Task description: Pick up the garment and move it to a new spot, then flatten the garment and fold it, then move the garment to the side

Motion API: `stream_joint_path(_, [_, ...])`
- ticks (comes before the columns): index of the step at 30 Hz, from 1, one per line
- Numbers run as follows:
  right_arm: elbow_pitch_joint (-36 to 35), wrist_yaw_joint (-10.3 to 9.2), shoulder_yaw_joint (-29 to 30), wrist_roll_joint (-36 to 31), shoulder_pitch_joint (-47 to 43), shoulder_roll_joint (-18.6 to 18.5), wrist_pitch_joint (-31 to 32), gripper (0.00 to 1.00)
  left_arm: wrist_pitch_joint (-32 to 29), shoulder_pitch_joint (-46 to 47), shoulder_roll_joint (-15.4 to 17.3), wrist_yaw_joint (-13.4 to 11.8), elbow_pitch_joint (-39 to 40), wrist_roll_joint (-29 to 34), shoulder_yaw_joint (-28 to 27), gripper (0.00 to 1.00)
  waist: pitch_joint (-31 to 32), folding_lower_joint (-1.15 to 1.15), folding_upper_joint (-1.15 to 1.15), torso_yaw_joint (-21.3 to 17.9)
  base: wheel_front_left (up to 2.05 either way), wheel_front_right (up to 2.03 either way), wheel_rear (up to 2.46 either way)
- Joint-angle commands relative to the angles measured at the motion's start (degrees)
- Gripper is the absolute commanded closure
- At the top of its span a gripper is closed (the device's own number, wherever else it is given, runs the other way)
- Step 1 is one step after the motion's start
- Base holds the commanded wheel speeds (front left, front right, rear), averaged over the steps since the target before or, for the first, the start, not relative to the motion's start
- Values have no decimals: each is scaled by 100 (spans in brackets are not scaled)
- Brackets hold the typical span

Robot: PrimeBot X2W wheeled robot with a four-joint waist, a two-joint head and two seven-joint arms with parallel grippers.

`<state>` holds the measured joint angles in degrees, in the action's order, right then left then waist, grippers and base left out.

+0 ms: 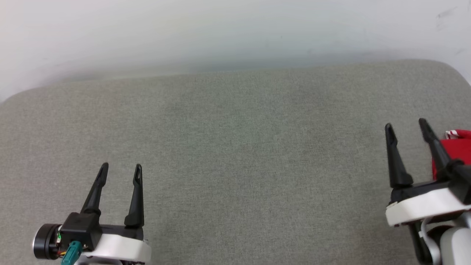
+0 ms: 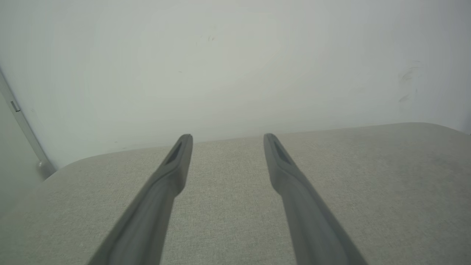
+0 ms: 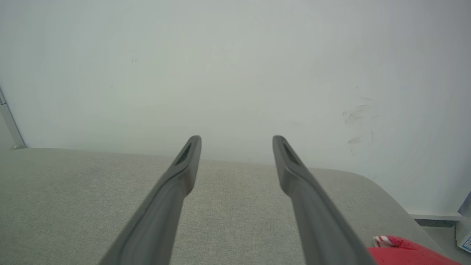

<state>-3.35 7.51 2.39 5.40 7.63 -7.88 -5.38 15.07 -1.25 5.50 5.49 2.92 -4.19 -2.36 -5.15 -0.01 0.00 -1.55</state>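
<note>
Left hand point(image 1: 121, 166): two long dark fingers spread wide, tips pointing toward the wall. It sits over the near left part of the grey woven-fabric tabletop point(image 1: 235, 165). In the left wrist view I see the grey weave in the gap between the fingers point(image 2: 173, 173).

Right hand point(image 1: 405, 124): fingers likewise spread wide, over the right side of the tabletop and further toward the wall than the left hand. The right wrist view shows the grey weave between these fingers as well. The two hands are well apart.

Garment, soft red T-shirt with red-white striped trim point(image 1: 458, 147): it lies at the far right of the tabletop, just beside the right hand on its outer side. In the head view the outer finger partly covers it and the frame edge cuts it off. In the right wrist view it sits in the lower right corner, with a bit of striped trim at its top edge, near the tabletop's rounded corner. I cannot tell whether the outer finger touches the cloth. No print readable from the part I can see.

Plain white wall point(image 1: 235, 29) runs behind the tabletop, and the right wrist view shows faint dark scuff marks point(image 3: 355, 114) on it
</note>
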Motion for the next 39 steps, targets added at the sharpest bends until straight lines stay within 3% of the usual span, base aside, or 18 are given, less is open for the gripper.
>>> stream_joint_path(1, [60,-4,-13,76,-97,90,-123,0,11,-73,-19,-27,-33,25,-24,0,86,1,0,34,0,0,0])
stream_joint_path(12, [819,-4,-214,76,-429,437,-699,0,11,-323,-103,52,-281,-25,-39,0,273,1,0,101,0,0,0])
stream_joint_path(28, [1220,-4,-380,112,-288,501,-883,0,11,-333,-175,91,-342,12,-92,0,278,1,0,85,0,0,0])
stream_joint_path(33, [1283,-4,-414,148,-260,505,-909,0,11,-337,-205,-53,-296,0,-222,0,294,1,0,75,0,0,0])
stream_joint_path(34, [1282,0,-422,137,-324,480,-879,100,0,-309,-203,-59,-312,-2,-215,100,294,1,0,74,0,0,0])
stream_joint_path(39, [1448,1,-435,329,-429,482,-837,100,-98,-295,-227,-60,-565,-194,-247,100,299,1,0,73,0,0,0])
